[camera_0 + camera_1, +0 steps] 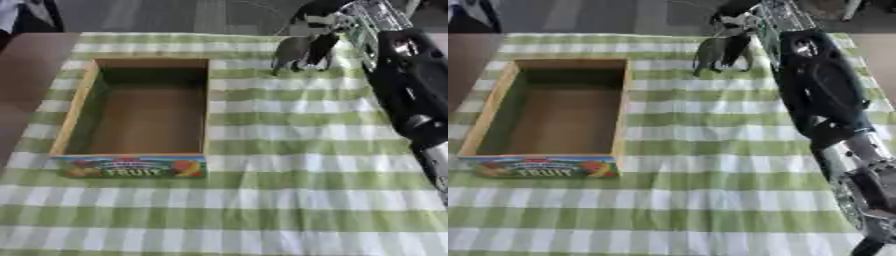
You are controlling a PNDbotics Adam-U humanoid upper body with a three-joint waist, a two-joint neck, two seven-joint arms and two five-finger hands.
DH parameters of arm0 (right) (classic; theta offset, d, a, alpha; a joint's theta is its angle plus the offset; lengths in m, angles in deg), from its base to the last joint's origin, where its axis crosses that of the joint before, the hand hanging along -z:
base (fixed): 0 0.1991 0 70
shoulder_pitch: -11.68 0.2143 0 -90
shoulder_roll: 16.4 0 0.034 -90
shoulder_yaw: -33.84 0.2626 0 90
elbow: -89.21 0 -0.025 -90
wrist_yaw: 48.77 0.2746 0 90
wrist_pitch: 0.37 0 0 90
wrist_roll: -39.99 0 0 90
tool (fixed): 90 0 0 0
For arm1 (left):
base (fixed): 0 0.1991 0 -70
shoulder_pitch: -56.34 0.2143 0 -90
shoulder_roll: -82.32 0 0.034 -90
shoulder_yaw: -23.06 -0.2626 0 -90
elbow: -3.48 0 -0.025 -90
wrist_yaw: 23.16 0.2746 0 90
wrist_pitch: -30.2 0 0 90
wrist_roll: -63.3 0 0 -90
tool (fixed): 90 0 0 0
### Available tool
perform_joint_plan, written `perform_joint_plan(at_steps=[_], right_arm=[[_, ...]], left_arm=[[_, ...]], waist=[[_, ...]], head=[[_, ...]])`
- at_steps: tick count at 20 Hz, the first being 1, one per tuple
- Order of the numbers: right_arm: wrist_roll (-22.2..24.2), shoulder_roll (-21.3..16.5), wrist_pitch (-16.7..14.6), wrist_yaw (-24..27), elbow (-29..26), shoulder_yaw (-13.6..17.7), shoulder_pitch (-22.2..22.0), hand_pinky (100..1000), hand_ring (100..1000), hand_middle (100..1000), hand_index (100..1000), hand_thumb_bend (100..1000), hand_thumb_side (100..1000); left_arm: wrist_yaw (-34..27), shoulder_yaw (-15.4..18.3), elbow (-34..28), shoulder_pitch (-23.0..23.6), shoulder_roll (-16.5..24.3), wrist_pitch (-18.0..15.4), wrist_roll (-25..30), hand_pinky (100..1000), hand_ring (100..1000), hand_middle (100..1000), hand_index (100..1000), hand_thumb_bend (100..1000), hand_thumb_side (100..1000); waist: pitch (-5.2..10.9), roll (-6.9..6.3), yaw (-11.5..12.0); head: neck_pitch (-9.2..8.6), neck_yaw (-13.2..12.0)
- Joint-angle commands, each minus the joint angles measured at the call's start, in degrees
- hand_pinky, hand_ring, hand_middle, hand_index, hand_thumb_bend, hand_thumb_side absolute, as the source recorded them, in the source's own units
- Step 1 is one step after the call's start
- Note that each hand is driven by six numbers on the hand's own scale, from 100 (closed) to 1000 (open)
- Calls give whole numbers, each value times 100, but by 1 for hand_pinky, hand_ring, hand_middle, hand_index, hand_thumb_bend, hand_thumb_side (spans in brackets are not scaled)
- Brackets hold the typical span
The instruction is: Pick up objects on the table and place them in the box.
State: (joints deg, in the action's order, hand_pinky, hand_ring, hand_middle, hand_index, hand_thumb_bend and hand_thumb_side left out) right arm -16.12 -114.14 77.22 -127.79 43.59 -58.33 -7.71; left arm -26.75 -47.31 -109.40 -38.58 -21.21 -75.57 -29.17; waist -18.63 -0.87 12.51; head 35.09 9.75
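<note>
Open above a grey toy (pixel 293 52), right robot hand (pixel 322 36) nears table's far edge.

A staged test table (pixel 262 200) (green checked cloth) on grey office-type flooring (pixel 175 15).

The right arm (pixel 820 95) is a bulky, glossy black shell with rounded edges, catching pale highlights along its top. Toward the wrist runs a silver section of bare metal (perforated or ribbed, hard to tell which). The near end shows a silver cylindrical joint and more grey metal fittings. The right hand (pixel 317 42) is black with slim dark fingers
</note>
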Motion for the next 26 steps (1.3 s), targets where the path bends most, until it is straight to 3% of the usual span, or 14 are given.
perform_joint_plan(at_steps=[1,7,13,26], right_arm=[[-142,-95,91,-24,-17,69,176,969,1000,1000,1000,436,491],[-134,-169,175,-204,74,92,226,971,1000,1000,1000,362,436],[113,-273,121,-236,99,132,287,974,1000,1000,1000,312,403],[309,-175,125,-216,87,108,352,975,1000,1000,1000,301,403]], left_arm=[[27,-29,-54,-51,70,-38,16,339,370,712,571,100,791],[41,-19,-37,-48,76,-71,27,338,369,711,569,100,791],[79,16,-13,-18,74,-98,12,337,367,711,566,100,793],[82,4,7,-49,43,-87,53,335,366,712,564,100,798]], waist=[[80,-3,24],[13,8,44],[-38,22,28],[-121,54,61]], head=[[-92,18],[-163,33],[-120,15],[-186,39]])
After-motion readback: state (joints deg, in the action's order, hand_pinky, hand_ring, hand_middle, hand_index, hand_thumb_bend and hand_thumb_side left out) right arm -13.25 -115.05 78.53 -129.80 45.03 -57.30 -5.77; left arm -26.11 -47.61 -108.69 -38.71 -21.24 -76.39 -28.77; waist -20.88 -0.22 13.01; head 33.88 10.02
